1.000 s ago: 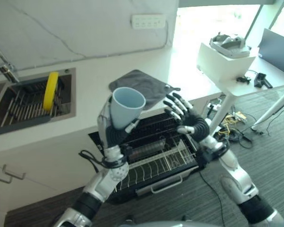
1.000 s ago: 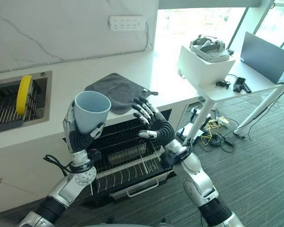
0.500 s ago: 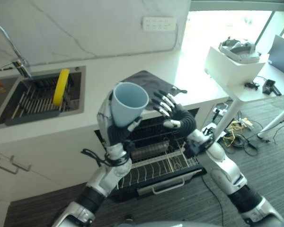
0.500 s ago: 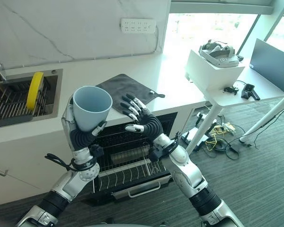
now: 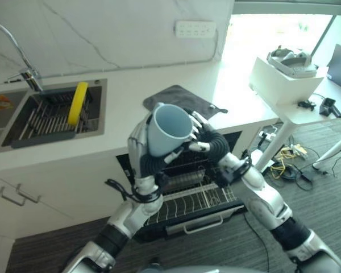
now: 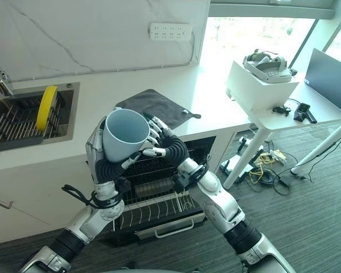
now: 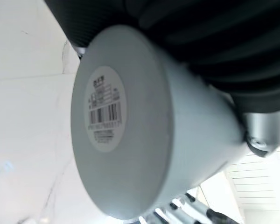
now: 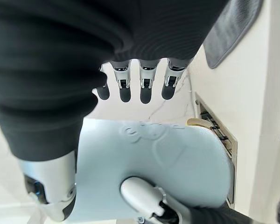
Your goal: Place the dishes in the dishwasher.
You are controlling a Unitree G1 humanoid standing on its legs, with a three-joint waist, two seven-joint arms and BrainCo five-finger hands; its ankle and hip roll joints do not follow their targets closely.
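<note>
Right hand (image 6: 166, 147) has closed in on the cup (image 6: 125, 135), fingers open against its wall. Left hand (image 6: 105, 162) grips the cup above the rack (image 6: 159, 202). Early left release risks a drop.

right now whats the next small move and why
Probably close the right hand round the cup to take it over. The left hand grips the cup from below, held above the open dishwasher rack, and the right hand's straight fingers already reach beside the cup's wall.
</note>
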